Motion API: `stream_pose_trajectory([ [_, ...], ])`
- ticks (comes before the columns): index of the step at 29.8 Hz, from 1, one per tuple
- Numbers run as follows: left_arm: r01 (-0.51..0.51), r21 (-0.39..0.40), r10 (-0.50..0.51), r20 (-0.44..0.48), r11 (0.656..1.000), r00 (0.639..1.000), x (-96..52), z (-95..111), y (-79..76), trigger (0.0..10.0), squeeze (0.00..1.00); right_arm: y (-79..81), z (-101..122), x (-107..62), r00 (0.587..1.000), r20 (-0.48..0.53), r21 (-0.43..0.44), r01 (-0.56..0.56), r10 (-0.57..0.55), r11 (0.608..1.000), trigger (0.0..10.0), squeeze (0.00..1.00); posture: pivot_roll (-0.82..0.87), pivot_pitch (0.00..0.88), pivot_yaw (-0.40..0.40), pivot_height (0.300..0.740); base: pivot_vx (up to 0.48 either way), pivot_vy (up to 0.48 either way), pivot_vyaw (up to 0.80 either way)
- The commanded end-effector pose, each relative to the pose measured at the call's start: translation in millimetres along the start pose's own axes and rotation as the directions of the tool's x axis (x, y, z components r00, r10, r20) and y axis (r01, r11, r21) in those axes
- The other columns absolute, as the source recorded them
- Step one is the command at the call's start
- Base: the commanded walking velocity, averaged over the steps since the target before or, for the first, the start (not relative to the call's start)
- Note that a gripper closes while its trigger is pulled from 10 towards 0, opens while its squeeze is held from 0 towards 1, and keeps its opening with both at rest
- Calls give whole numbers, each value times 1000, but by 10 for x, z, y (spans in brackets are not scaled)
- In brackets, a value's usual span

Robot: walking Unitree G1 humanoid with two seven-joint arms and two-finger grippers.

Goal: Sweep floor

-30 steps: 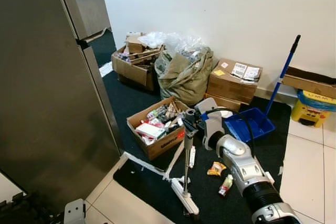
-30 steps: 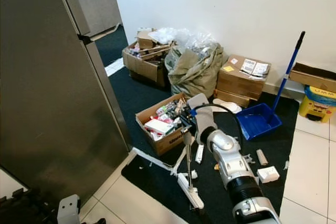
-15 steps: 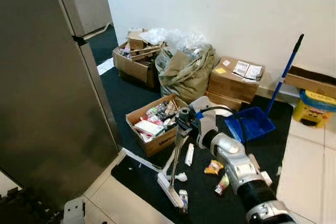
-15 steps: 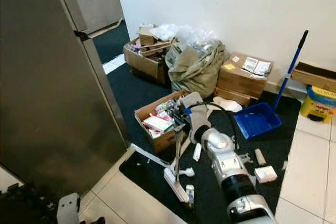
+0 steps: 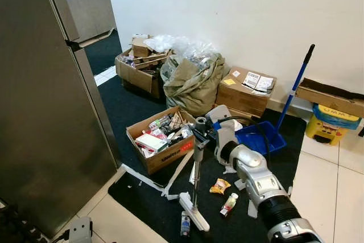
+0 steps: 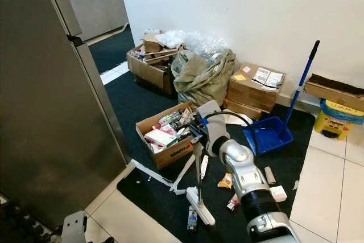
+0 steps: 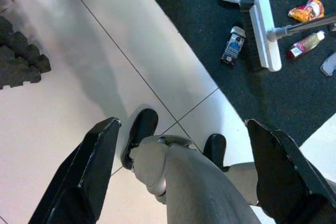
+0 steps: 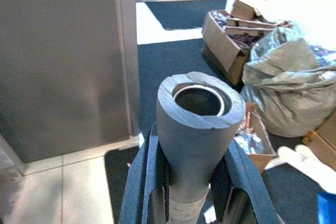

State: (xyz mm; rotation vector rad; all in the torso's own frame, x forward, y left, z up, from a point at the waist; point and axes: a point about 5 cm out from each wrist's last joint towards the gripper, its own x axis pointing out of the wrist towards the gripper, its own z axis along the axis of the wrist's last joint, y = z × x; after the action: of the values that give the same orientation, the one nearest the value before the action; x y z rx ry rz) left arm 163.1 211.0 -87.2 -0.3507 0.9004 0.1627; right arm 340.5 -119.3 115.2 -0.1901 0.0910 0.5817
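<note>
My right gripper (image 5: 200, 131) is shut on the top of a grey broom handle (image 8: 199, 114), whose foam-wrapped end rises between the fingers (image 8: 140, 184). The broom stands nearly upright, with its white head (image 5: 194, 220) on the dark carpet near the tile edge. A small carton (image 5: 185, 223) lies against the head. An orange snack packet (image 5: 219, 186) and a small bottle (image 5: 228, 204) lie just to the right. A blue dustpan (image 5: 259, 138) with a long blue handle rests by the wall. My left gripper (image 7: 182, 124) hangs open above the tiles and my feet.
An open cardboard box (image 5: 157, 146) of clutter sits left of the broom. More boxes (image 5: 244, 90) and a full sack (image 5: 193, 81) line the wall. A tall steel cabinet (image 5: 45, 112) stands at the left, and a yellow container (image 5: 330, 123) at the far right. White tiles (image 5: 335, 186) lie to the right.
The camera has shifted, sliding the scene leftward. The broom head has moved across the carpet toward the snack packet and bottle, and a small carton now lies against it. The right gripper keeps its hold.
</note>
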Motion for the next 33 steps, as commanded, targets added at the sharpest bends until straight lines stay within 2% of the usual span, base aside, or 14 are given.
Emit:
stream_pose_trajectory([
  [1, -10, 5, 10, -13, 1000, 1000, -12, -12, 43, 10000, 0, 0, 107, 28, 999, 48, -27, -7, 8, 1000, 10000, 0, -92, 0, 31, 740, 0, -412, 0],
  [33, -3, -5, 2, -18, 1000, 1000, -15, -49, 26, 10000, 0, 47, 69, 21, 999, 38, -28, -23, 24, 999, 10000, 0, -93, 0, 28, 740, 0, -420, 0],
])
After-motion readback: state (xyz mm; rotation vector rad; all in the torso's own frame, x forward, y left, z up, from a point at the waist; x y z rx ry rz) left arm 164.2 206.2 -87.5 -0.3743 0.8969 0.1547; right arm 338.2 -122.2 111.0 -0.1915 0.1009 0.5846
